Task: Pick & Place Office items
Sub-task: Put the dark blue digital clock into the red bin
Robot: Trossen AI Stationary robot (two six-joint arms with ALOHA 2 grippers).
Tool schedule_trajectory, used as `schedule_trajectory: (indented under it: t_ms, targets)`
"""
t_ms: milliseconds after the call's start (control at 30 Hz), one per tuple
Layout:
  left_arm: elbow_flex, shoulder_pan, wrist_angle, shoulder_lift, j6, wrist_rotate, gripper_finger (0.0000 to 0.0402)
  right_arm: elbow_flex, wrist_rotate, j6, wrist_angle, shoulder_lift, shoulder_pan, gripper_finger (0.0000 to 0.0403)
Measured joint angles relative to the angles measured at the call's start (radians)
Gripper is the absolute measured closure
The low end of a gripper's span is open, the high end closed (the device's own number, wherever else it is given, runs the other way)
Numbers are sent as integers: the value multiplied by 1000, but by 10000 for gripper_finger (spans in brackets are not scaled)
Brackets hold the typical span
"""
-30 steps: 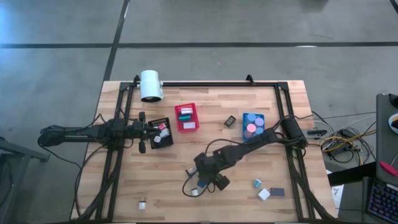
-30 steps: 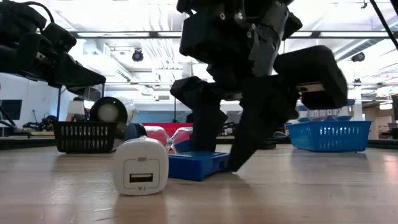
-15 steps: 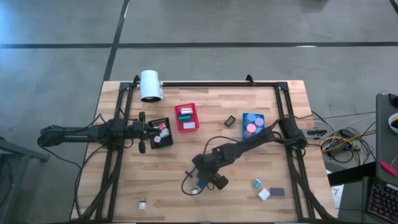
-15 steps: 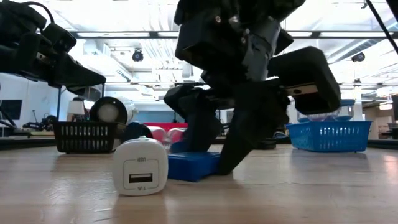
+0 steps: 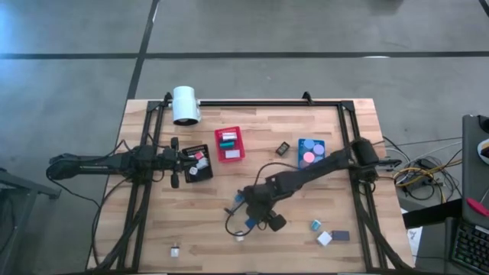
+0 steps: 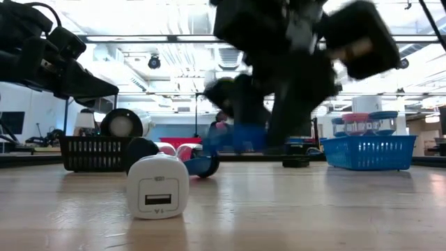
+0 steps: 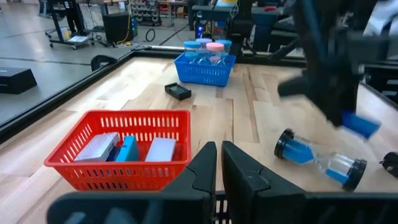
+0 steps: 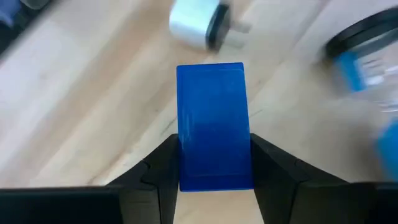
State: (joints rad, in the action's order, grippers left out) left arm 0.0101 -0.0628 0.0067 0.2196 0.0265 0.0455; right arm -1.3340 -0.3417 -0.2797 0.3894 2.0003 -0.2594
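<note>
My right gripper (image 8: pixel 214 146) is shut on a flat blue block (image 8: pixel 214 118) and holds it above the middle of the table (image 5: pixel 238 200). Below it a blue-sand hourglass (image 7: pixel 320 158) lies on its side on the wood. A white charger (image 6: pixel 158 186) stands near the table's near edge. My left gripper (image 7: pixel 219 155) waits shut at the table's left, beside the black bin (image 5: pixel 199 163). The red bin (image 7: pixel 118 149) holds white and blue pieces. My right gripper pinches the blue block by its two long sides (image 8: pixel 183 155) between its two fingers (image 8: pixel 158 168). The fingers slant down from the table's right and run along the block, whose far end sticks out past them. The block (image 6: pixel 240 136) is lifted clear of the table.
A blue bin (image 5: pixel 309 153) with round pieces stands at the right, a big white cylinder (image 5: pixel 184 105) at the far left. A small black piece (image 5: pixel 283 148) lies between the bins. Small pieces (image 5: pixel 325 237) lie near the near right edge.
My right gripper has closed its fingers on the blue block, which lay flat on the table, and has risen with it. The block now hangs clear of the wood. The hourglass has shifted a little, and the charger stays where it was.
</note>
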Motion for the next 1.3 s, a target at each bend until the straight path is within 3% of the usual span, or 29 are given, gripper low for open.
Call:
schedule_trajectory:
  t_ms: [267,600,933,1133,1300]
  targets:
    - [0,0,0,5,10,0,374,137,0,91,-59,-250,11,254]
    - [0,0,0,8,30,0,374,600,40,285,-672,-696,114,254]
    - [0,0,0,10,29,0,374,937,210,310,-773,-1109,216,254]
    - [0,0,0,10,26,0,373,1077,413,351,-783,-1318,217,254]
    - [0,0,0,10,26,4,374,1160,450,351,-786,-1456,217,254]
